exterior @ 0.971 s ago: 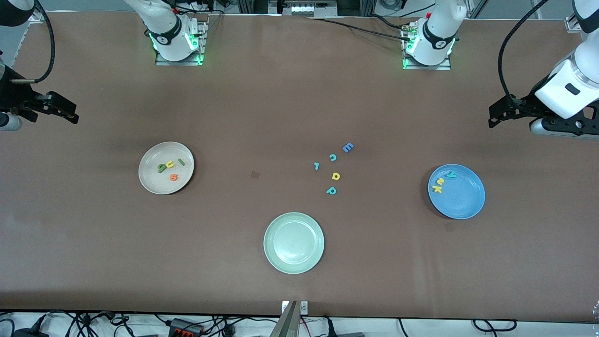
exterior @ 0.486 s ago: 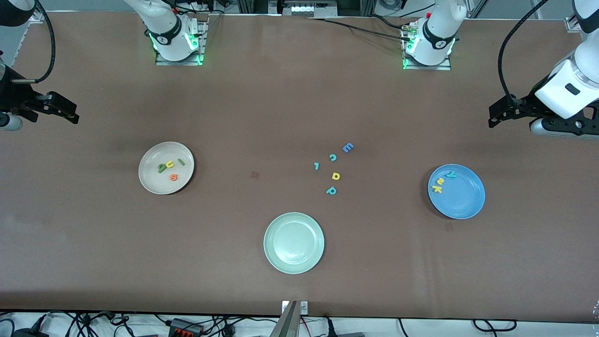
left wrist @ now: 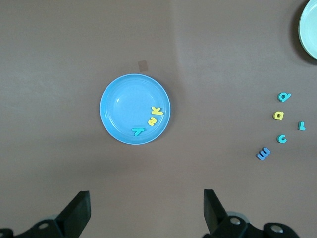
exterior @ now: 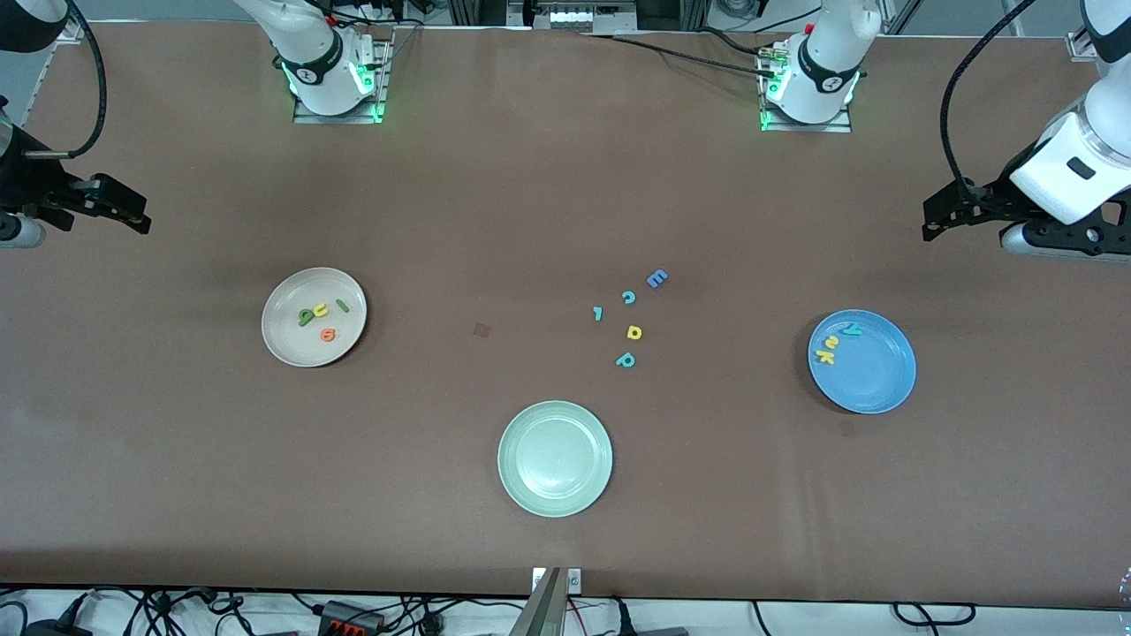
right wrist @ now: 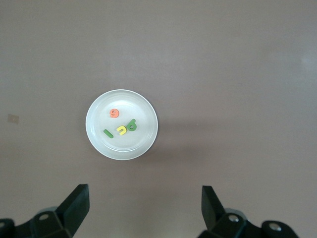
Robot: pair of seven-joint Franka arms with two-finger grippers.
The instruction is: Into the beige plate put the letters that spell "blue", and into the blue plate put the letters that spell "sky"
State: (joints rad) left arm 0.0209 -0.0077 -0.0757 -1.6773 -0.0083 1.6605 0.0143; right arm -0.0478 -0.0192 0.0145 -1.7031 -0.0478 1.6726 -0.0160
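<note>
The beige plate [exterior: 292, 343] holds an olive-green b [exterior: 307, 315], a yellow u [exterior: 321, 309], a green l [exterior: 342, 306] and an orange e [exterior: 328, 334]. The right wrist view shows that plate [right wrist: 124, 146] with the same letters on it. The blue plate [exterior: 875, 375] carries a teal y [exterior: 851, 329], a yellow-green s [exterior: 831, 342] and a yellow k [exterior: 823, 356], and it also shows in the left wrist view [left wrist: 119, 106]. My right gripper [exterior: 137, 216] [right wrist: 143, 196] hangs open and empty over bare table at the right arm's end. My left gripper [exterior: 938, 223] [left wrist: 147, 198] hangs open and empty at the left arm's end.
A pale green plate [exterior: 555, 458] sits nearest the front camera. Loose letters lie mid-table: a blue m [exterior: 656, 279], a teal c [exterior: 628, 298], a teal l [exterior: 598, 313], a yellow letter [exterior: 633, 332] and a teal p [exterior: 626, 359].
</note>
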